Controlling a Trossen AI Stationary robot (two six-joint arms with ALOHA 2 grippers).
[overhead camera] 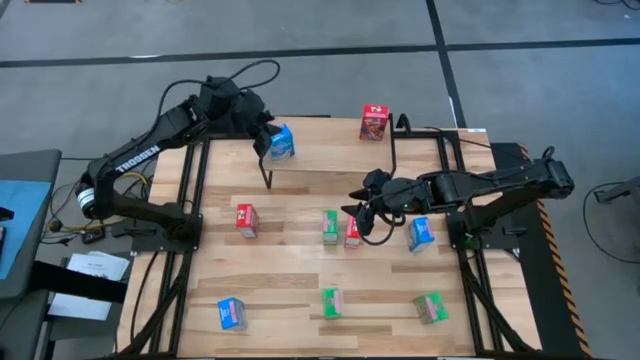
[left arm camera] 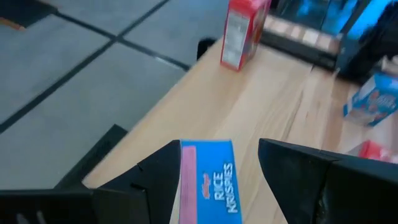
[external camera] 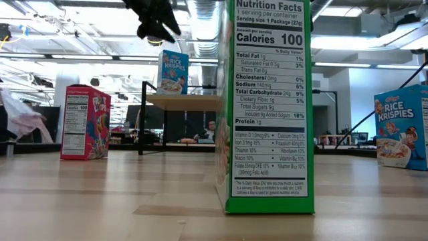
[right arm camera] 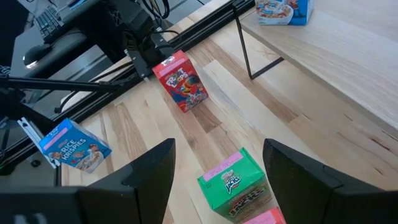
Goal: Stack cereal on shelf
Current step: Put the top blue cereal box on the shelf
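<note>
Three blue boxes [overhead camera: 283, 143], three red boxes [overhead camera: 374, 122] and three green boxes [overhead camera: 331, 226]. Left hand [overhead camera: 268, 137] open just by a blue one on the shelf [overhead camera: 330, 150]; right hand [overhead camera: 357, 215] apart.

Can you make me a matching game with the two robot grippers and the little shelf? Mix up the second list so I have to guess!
Things:
1. left gripper
2. right gripper
3. shelf

Places:
A. has one blue box and one red box standing on it
B. open, right at the blue box on the shelf's end
C. open, over the table by a green box

Pairs: 1-B, 2-C, 3-A
</note>
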